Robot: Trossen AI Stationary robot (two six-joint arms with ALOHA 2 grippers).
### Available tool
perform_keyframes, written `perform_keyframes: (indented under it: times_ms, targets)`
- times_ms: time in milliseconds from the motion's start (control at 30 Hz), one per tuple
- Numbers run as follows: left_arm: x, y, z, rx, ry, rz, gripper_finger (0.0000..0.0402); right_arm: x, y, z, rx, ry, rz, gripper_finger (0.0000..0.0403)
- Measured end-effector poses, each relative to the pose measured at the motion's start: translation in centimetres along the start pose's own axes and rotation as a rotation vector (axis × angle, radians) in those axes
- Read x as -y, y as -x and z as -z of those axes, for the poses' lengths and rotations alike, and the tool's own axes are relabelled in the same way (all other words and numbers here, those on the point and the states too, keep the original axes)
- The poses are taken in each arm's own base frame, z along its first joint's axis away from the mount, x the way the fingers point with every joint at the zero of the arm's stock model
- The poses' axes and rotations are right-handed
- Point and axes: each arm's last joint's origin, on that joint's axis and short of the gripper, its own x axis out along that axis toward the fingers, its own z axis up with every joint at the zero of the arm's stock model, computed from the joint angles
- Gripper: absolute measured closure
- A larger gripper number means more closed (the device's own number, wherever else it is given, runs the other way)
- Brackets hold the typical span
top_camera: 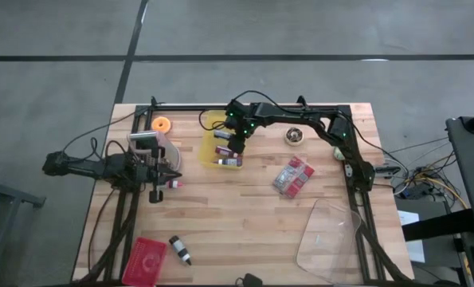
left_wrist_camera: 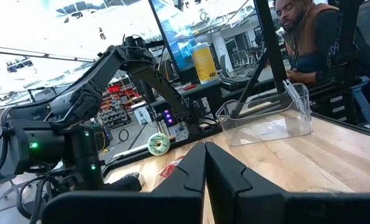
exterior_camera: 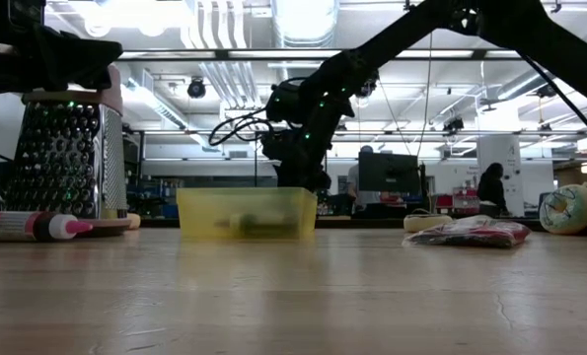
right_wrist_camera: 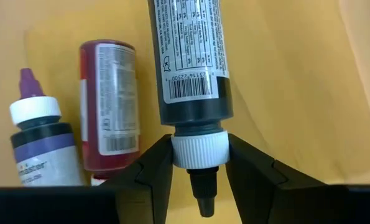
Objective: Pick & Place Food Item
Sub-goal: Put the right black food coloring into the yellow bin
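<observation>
A yellow bin (top_camera: 213, 127) stands at the table's far middle; in the low view the bin (exterior_camera: 246, 212) is see-through. My right gripper (right_wrist_camera: 198, 163) reaches down into it, shut on a dark bottle (right_wrist_camera: 191, 56) with a printed label. Beside that bottle, on the bin's floor, lie a red bottle (right_wrist_camera: 107, 99) and a small bottle with a purple tip (right_wrist_camera: 38, 140). The right gripper (top_camera: 235, 148) shows over the bin from above. My left gripper (left_wrist_camera: 204, 163) waits shut at the table's left, holding nothing. My right gripper pinches the dark bottle's white ribbed cap (right_wrist_camera: 198, 149) between its two fingers (right_wrist_camera: 152, 173). The fingers come slanting down from above into the bin. The bottle's body reaches on past the fingertips and its nozzle points back toward the wrist. Whether its far end rests on the bin's floor I cannot tell.
A metal grater (exterior_camera: 71, 148) stands and a pink-tipped bottle (exterior_camera: 32, 226) lies at the left by my left arm. A red packet (top_camera: 292, 175), a round toy donut, a clear plastic container (top_camera: 328, 239), a red basket (top_camera: 145, 259) and a small bottle (top_camera: 180, 249) are spread about.
</observation>
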Motion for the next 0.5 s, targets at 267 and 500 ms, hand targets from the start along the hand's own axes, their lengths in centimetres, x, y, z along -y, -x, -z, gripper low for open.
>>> perform_keyframes:
  times_ms: [267,500]
  targets:
    - [0.0,0.0,-0.01,0.0,0.0,0.0,0.0388,-0.05,-0.02,0.1,-0.01,-0.01,0.0,0.0279]
    - [0.0,0.0,0.0,0.0,0.0,0.0,0.0388,-0.06,0.0,0.63,-0.065,-0.019,-0.01,0.0273]
